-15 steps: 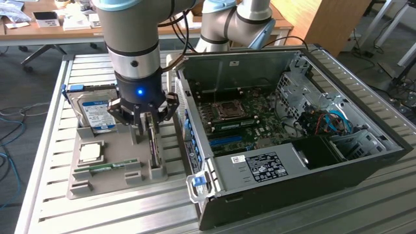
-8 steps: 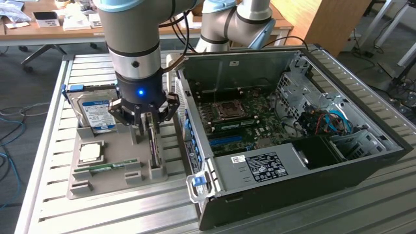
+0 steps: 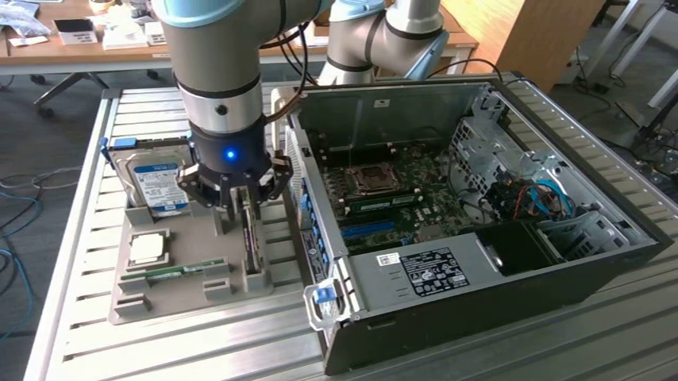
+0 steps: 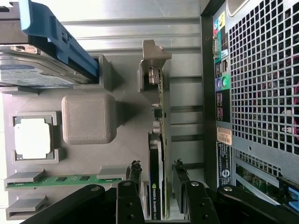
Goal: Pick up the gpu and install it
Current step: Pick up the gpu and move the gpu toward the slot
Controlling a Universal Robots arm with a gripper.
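Claw (image 3: 246,208) is down over the grey tray (image 3: 180,298) on the slatted metal table (image 3: 159,349), and I can see it partly open. On the wrist view the gpu (image 4: 155,154) stands on its edge in its slot, and the claw (image 4: 156,173) straddles it. One of the fingers (image 4: 134,175) sits on either side with a sliver of daylight between each pad and the card, so nothing is pinched.

From the exterior view, the gpu (image 3: 251,246) runs along the tray edge that faces the open computer case (image 3: 445,333), with its bracket end towards the far end of the tray (image 4: 121,88). The case's perforated rear panel (image 4: 261,84) sits just beside that edge.

The hard drive (image 3: 157,186) stands upright in a blue frame (image 4: 32,70) at the tray's far corner, away from the case. The processor (image 3: 146,248) lies flat in its pocket (image 4: 32,137). The memory stick (image 3: 175,272) lies nearer the tray's front edge (image 4: 70,179).
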